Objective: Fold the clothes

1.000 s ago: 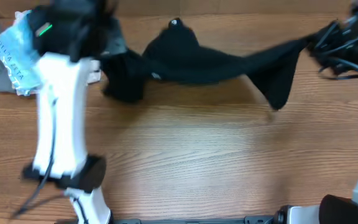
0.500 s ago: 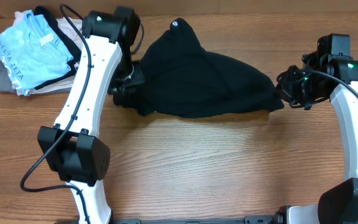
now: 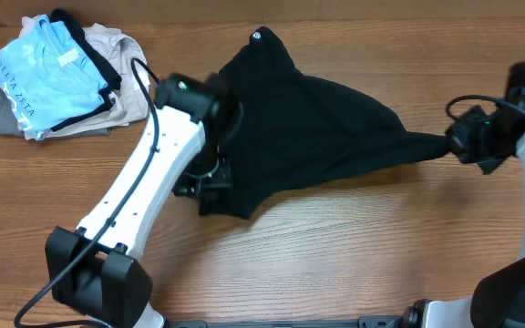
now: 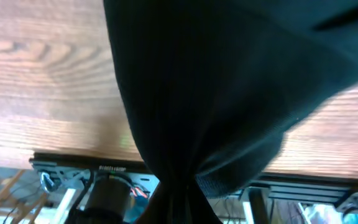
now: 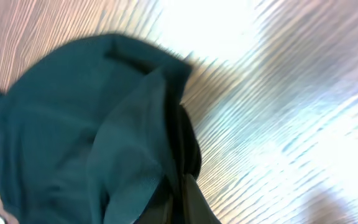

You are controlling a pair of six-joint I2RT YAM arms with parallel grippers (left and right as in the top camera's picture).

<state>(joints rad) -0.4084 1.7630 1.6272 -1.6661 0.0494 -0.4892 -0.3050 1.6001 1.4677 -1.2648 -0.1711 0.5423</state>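
Observation:
The clothes are one black T-shirt (image 3: pixel 317 128) lying bunched across the back half of the table, with a small white neck tag (image 3: pixel 256 35) at its far tip. My left gripper (image 3: pixel 210 182) is shut on the shirt's left part, and the cloth hangs in a dark gather from its jaws (image 4: pixel 176 208). At the right, my right gripper (image 3: pixel 452 146) is shut on a corner of the shirt pulled out into a taut point. In the right wrist view the fabric (image 5: pixel 73 137) is pinched between the fingers (image 5: pixel 180 199).
A pile of other garments sits at the back left: a light blue lettered shirt (image 3: pixel 39 77), a beige piece (image 3: pixel 121 50) and a grey one (image 3: pixel 3 114). Bare wooden table (image 3: pixel 354 255) lies in front of the black shirt.
My left gripper has dragged its part of the shirt toward the front. My right gripper has moved toward the front, stretching the right corner into a point.

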